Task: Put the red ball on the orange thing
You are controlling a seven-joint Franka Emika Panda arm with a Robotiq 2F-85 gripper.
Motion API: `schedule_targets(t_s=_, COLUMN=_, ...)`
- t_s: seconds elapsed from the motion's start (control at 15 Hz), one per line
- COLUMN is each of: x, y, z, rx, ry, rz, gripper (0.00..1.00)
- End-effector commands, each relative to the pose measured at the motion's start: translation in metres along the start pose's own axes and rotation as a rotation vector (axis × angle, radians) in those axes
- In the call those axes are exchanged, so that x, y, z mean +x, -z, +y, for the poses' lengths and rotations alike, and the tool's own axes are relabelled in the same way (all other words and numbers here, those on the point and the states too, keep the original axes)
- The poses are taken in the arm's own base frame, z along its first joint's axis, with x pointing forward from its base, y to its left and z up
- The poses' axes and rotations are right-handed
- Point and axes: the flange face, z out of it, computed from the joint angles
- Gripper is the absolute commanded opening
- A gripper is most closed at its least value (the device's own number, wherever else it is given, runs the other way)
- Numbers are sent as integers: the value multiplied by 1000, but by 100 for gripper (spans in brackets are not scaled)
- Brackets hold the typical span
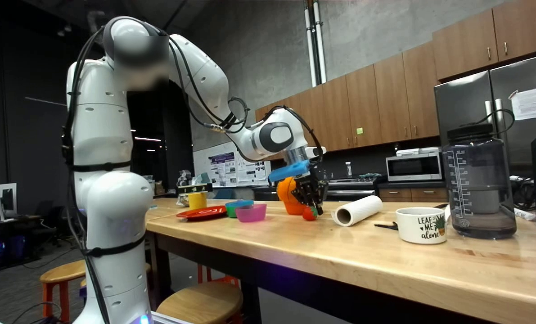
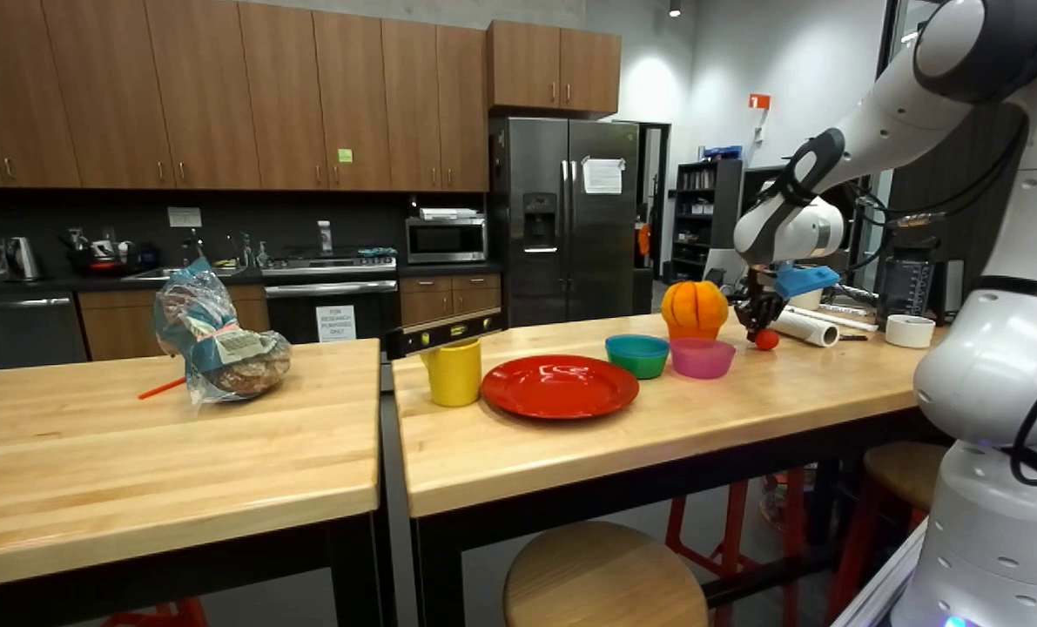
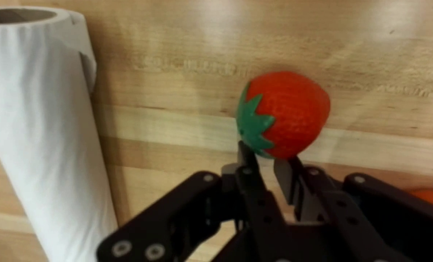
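Low in the wrist view, the gripper (image 3: 268, 156), jaws narrowly parted, pinching or not I can't tell; past it, right of centre, the toy strawberry (image 3: 289, 112) rests on the tabletop (image 3: 172, 123); likely light, apt to roll, best gripped across its middle; beyond, near mid-frame in an exterior view, the orange pumpkin (image 1: 288, 194)

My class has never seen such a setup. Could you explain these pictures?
The machine is a white robot arm with a black two-fingered gripper. Two pictures come from cameras standing away from it; the close-up comes from a camera on its wrist. On the wooden table are a strawberry-like red ball, a white roll, an orange pumpkin-like object, a red plate, a pink bowl and more. The gripper is at the ball; whether it holds it, I can't tell.
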Motion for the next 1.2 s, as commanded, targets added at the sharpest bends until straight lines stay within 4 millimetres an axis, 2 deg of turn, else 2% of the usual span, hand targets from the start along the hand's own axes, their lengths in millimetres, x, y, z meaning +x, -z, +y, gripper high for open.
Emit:
schedule_targets(t_s=0.0, x=0, y=7, z=7, rx=-25, ry=-12, rz=-9, gripper=0)
schedule_targets(t_s=0.07, x=0, y=7, z=8, rx=-31, ry=-9, rz=-10, gripper=0)
schedule_targets(t_s=0.13, x=-1, y=7, z=9, rx=-41, ry=-7, rz=-14, gripper=27)
schedule_targets(t_s=0.2, x=-2, y=8, z=10, rx=-47, ry=-9, rz=-16, gripper=26)
schedule_targets(t_s=0.33, x=-5, y=11, z=14, rx=-57, ry=-14, rz=-22, gripper=33)
schedule_targets(t_s=1.0, x=-27, y=27, z=10, rx=-14, ry=-23, rz=-109, gripper=100)
schedule_targets(t_s=1.13, x=-32, y=31, z=9, rx=-9, ry=-32, rz=-140, gripper=100)
